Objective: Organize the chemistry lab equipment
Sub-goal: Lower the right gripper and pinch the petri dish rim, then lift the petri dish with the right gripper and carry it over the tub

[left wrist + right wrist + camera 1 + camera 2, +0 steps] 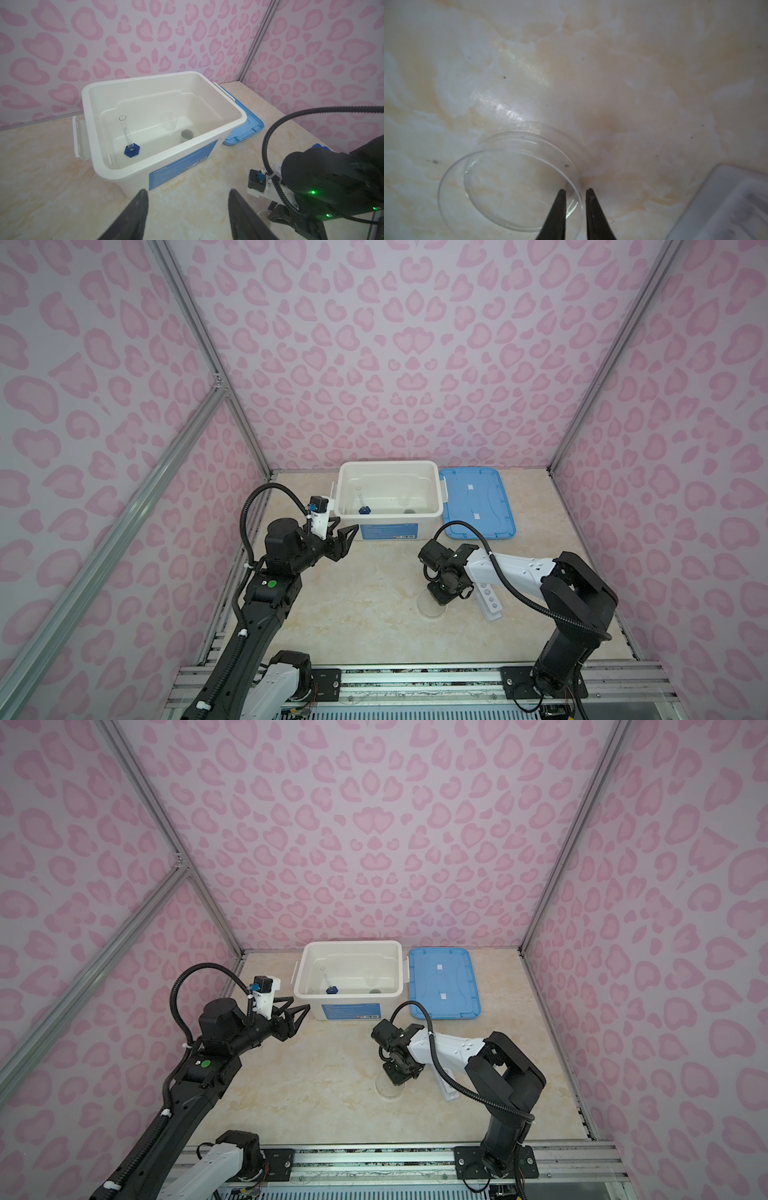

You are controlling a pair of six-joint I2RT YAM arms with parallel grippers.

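Between the right fingers (556, 214), narrowly apart, stands the wall of the clear round dish (508, 182), white six-hole rack (726, 205) just beside. Left fingers (133, 218) gape empty before the white bin (116, 172).

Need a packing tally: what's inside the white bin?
Inside the white bin stand a blue-based clear cylinder, a small clear cup and a tiny white cup, all upright. Its near wall covers the floor strip just behind it, so anything there goes unseen.
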